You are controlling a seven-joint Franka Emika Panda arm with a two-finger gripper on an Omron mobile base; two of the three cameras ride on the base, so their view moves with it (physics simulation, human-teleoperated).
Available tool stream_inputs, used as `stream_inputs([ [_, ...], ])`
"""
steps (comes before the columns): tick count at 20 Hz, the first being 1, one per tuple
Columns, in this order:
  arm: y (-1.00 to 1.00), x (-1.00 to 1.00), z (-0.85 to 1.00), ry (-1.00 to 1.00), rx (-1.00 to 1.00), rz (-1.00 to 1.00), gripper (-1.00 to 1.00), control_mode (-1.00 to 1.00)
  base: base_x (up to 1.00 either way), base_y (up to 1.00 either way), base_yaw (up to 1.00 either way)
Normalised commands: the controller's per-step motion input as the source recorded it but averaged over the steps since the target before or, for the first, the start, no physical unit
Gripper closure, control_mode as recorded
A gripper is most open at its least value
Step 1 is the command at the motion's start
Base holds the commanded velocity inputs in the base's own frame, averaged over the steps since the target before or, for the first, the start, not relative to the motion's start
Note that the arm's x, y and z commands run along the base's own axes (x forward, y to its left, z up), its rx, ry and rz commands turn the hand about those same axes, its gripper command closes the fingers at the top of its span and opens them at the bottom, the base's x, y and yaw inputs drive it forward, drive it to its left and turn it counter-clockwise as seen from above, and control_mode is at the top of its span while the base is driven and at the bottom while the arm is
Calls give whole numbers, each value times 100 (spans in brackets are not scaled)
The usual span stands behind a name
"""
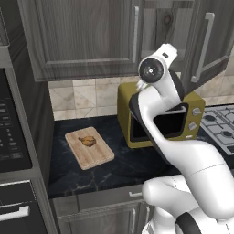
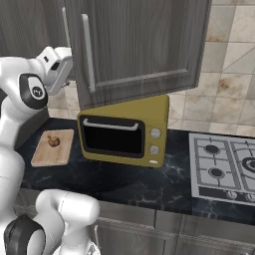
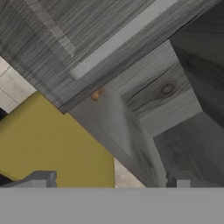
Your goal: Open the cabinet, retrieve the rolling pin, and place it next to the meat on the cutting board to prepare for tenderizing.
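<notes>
The cabinet (image 1: 87,32) has its right door (image 2: 134,45) swung open and its left door (image 3: 52,39) shut. Grey inner walls (image 3: 166,89) show through the gap. A small tan rounded end (image 3: 97,94), apparently the rolling pin's tip, peeks out past the shut door's right edge. My gripper (image 3: 109,181) is raised in front of the opening, above the toaster oven, open with nothing between its fingertips (image 3: 41,178). Lower left on the dark counter lies the cutting board (image 1: 89,153) with the meat (image 1: 87,141) on it, also seen as board (image 2: 50,154) and meat (image 2: 53,142).
A mustard-yellow toaster oven (image 1: 125,107) stands on the counter under the cabinet, right of the board. The stove (image 2: 224,167) lies further right. The open door's silver handle (image 2: 88,52) hangs close beside my hand. A built-in oven column (image 1: 13,137) walls off the left.
</notes>
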Motion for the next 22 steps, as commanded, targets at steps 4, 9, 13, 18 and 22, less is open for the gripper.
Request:
stream_inputs([
  [4, -42, 6, -1, 4, -3, -3, -100, -100, 0, 0, 0],
  [9, -49, -7, 0, 3, -1, -6, -100, -100, 0, 0, 0],
  [13, -57, -33, -1, 2, 0, -12, -100, -100, 0, 0, 0],
  [18, -65, -61, 0, 0, 0, -16, -100, -100, 0, 0, 0],
  [22, -75, -50, 0, 0, 0, -18, -100, -100, 0, 0, 0],
])
